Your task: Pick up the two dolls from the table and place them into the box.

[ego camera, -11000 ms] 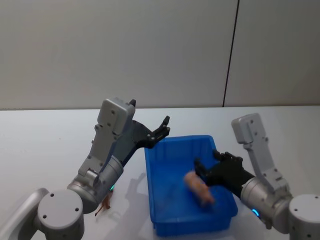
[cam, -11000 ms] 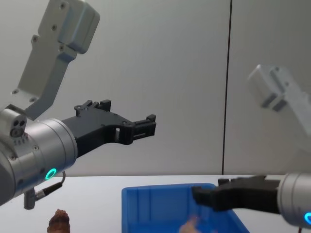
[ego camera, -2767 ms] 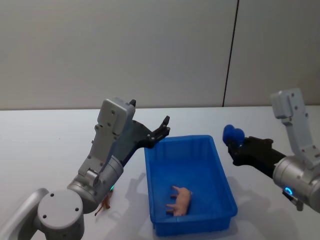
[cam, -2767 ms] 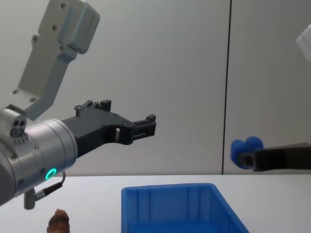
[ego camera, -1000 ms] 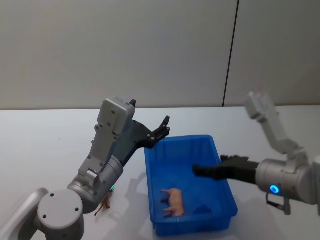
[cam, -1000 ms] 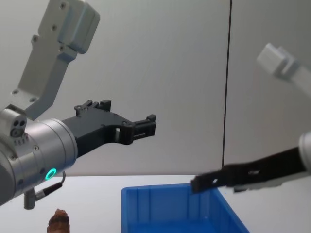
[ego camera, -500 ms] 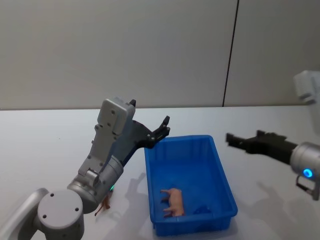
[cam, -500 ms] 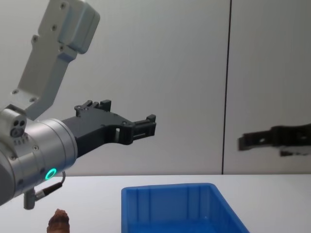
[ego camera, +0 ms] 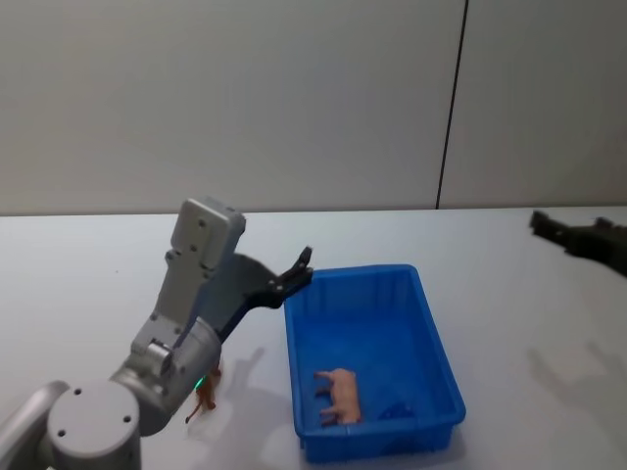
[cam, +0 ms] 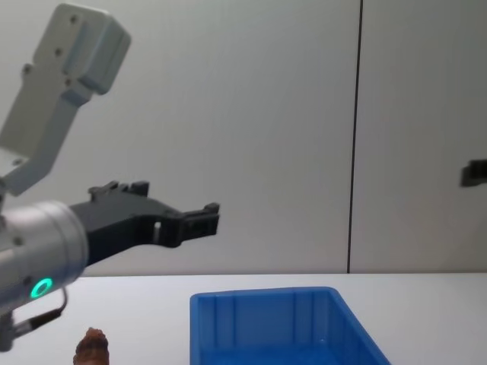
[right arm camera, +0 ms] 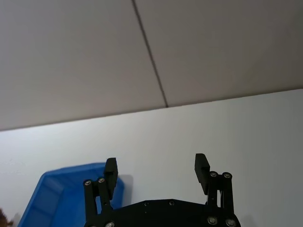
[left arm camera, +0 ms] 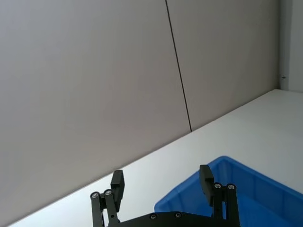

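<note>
Box (ego camera: 353,271) holding pink doll (ego camera: 337,395), brown doll (cam: 93,348) beside it, left end effector (left arm camera: 161,176) and right end effector (right arm camera: 156,164) spread

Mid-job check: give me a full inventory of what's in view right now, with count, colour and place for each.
Box: one, bright blue, on the table in front of the robot.
Pale pink doll: one, lying on the box floor near its front end.
Reddish-brown doll: one, on the table to the left of the box, outside it.
Small blue item: one, in the box's near right corner; what it is cannot be told.
Table: one, white.
Wall: grey, behind the table, with one dark vertical seam.
Left gripper: black, open, empty, raised by the box's far left corner.
Right gripper: black, open, empty, raised at the far right, away from the box.
</note>
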### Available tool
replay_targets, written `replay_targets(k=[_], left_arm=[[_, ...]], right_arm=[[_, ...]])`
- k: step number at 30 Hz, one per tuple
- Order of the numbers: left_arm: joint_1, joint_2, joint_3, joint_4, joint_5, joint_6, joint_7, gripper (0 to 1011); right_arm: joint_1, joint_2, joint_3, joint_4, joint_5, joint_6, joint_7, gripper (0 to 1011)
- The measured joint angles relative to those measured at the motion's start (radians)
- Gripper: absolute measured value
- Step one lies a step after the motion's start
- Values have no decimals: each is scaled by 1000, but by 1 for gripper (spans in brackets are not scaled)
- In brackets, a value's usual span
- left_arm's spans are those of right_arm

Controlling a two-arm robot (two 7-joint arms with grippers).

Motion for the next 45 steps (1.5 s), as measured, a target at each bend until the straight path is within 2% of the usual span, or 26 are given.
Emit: replay_targets(k=[5, 10, 11, 18, 25, 29, 32, 38, 45], left_arm=[[43, 36, -14, -49, -52, 60, 41, 1003], [87, 68, -27, -93, -114, 119, 92, 1003], [87, 68, -27, -93, -114, 119, 92, 1003], [143, 100, -46, -137, -211, 200, 169, 1003], [174, 107, -62, -146, -301, 263, 230, 1003], [179, 102, -69, -130, -352, 293, 256, 1003], [172, 88, -76, -92, -392, 320, 266, 1003], [142, 63, -83, -26, -425, 350, 256, 1003], [97, 32, -87, 50, -435, 376, 219, 1003]], right_arm=[[0, 16, 47, 4, 51, -45, -61, 1001], [3, 26, 75, 11, 81, -71, -93, 1001], [4, 27, 78, 12, 84, -75, -97, 1001], [7, 37, 104, 17, 112, -99, -125, 1001], [9, 42, 119, 21, 128, -113, -143, 1001], [9, 44, 124, 22, 133, -118, -148, 1001], [9, 45, 126, 23, 137, -120, -151, 1001], [10, 47, 131, 23, 141, -125, -156, 1001], [10, 47, 133, 24, 144, -127, -159, 1001]])
